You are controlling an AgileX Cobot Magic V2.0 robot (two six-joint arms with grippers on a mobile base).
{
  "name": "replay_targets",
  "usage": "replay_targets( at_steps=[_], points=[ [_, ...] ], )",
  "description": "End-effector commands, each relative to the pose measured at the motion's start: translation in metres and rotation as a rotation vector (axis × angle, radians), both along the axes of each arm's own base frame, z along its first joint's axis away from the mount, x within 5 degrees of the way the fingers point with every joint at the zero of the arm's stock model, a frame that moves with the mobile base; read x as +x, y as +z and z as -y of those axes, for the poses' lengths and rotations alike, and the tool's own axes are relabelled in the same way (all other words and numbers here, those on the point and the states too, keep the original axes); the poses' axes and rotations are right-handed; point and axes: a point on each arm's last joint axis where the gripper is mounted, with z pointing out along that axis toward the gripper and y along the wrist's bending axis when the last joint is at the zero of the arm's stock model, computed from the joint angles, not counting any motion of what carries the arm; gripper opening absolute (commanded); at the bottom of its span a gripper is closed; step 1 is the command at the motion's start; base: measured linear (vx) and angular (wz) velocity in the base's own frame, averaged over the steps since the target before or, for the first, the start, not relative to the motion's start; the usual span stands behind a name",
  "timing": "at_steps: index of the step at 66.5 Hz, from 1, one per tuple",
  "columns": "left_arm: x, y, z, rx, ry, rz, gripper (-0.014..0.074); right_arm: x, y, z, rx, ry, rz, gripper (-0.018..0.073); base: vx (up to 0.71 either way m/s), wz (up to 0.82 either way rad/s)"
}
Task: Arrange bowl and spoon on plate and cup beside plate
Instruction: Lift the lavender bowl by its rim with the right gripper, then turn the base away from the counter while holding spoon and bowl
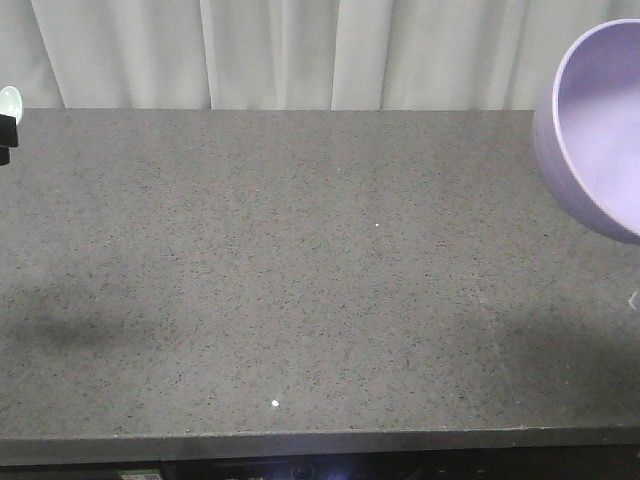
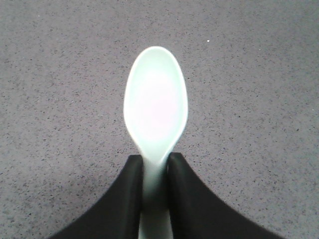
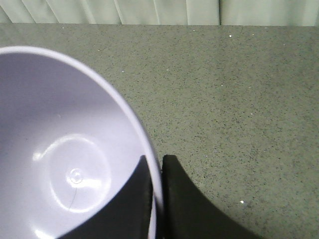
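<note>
The pale mint spoon [image 2: 155, 107] is held above the grey speckled tabletop, its handle pinched between the black fingers of my left gripper [image 2: 155, 162]. In the front view only the spoon's head [image 1: 8, 100] and a bit of that gripper [image 1: 6, 135] show at the far left edge. The lavender bowl [image 3: 65, 149] hangs tilted in the air at the far right [image 1: 600, 130]. My right gripper [image 3: 158, 164] is shut on its rim, one finger inside the bowl and one outside. The plate and the cup are out of view.
The dark grey speckled table [image 1: 320, 270] spans the front view, its front edge [image 1: 320, 445] near the bottom. White curtains [image 1: 300, 50] hang behind its far edge.
</note>
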Motion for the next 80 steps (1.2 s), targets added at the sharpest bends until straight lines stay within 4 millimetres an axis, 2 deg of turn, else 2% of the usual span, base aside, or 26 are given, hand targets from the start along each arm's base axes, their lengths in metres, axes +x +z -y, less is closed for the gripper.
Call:
replay_targets(
  at_steps=[1,80],
  points=[
    [-0.0042,0.0169,0.0016,-0.028,0.007,0.093,-0.0007,-0.0031,0.0159,-0.0024,0.019,-0.016,0.090,-0.0004,-0.01,-0.16],
    [-0.0042,0.0169,0.0016,-0.028,0.007,0.093,-0.0007,-0.0031,0.0159,-0.0024,0.019,-0.016,0.090,-0.0004,-0.02,-0.23]
  ],
)
